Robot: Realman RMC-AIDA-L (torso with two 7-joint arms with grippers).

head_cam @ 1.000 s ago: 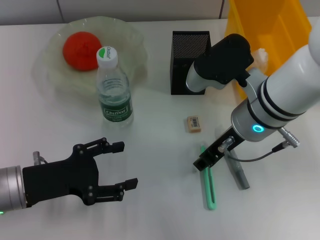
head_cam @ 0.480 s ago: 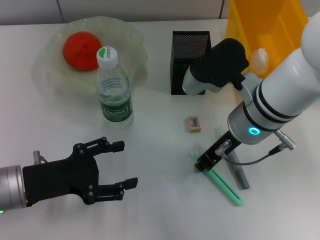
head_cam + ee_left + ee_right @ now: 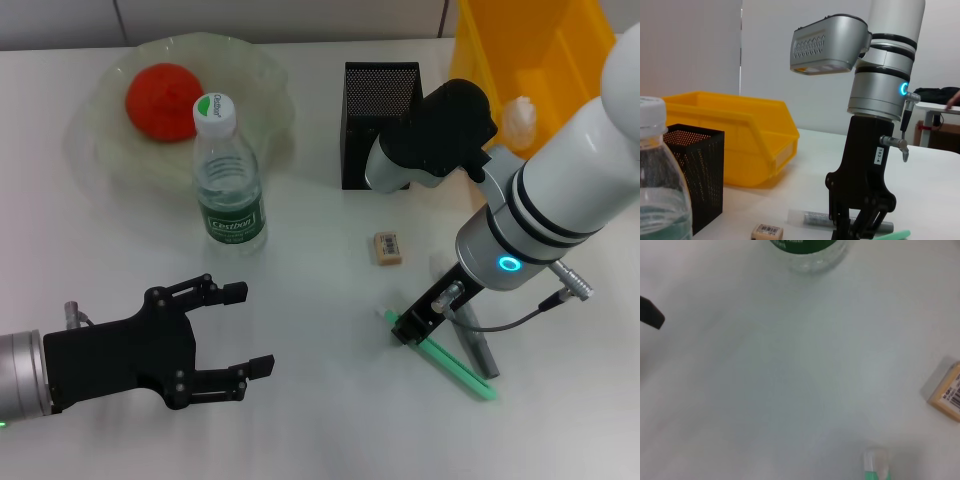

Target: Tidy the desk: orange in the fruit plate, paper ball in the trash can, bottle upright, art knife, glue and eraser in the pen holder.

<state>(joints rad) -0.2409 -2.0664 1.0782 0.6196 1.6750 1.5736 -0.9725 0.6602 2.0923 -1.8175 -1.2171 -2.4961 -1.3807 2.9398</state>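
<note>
Green art knife under the right pincer on the white desk

Head view: the slim green plastic art knife [image 3: 447, 359] lies slanted on the white desk [image 3: 320, 420], its far end beneath the right pincer [image 3: 408, 327], whose black fingers are down on it and closed around that end. A grey metal glue stick [image 3: 478, 345] lies just beside the knife. The small tan eraser [image 3: 387, 247] sits between the knife and the black mesh pen holder [image 3: 378, 95]. A clear plastic water bottle with a green label [image 3: 228, 180] stands upright near the translucent fruit plate [image 3: 250, 70] holding the orange [image 3: 160, 98]. A white paper ball [image 3: 518, 117] rests in the yellow bin [image 3: 540, 50]. The left pincer [image 3: 240, 330] hovers spread open, well apart from everything.

Left wrist view: the right pincer [image 3: 856, 231] stands vertical over the knife's tip [image 3: 892, 235], the glue stick [image 3: 815, 219] behind it.

Right wrist view: the knife's end [image 3: 875, 466], the eraser [image 3: 947, 395] and the bottle's base [image 3: 810, 252] show.
</note>
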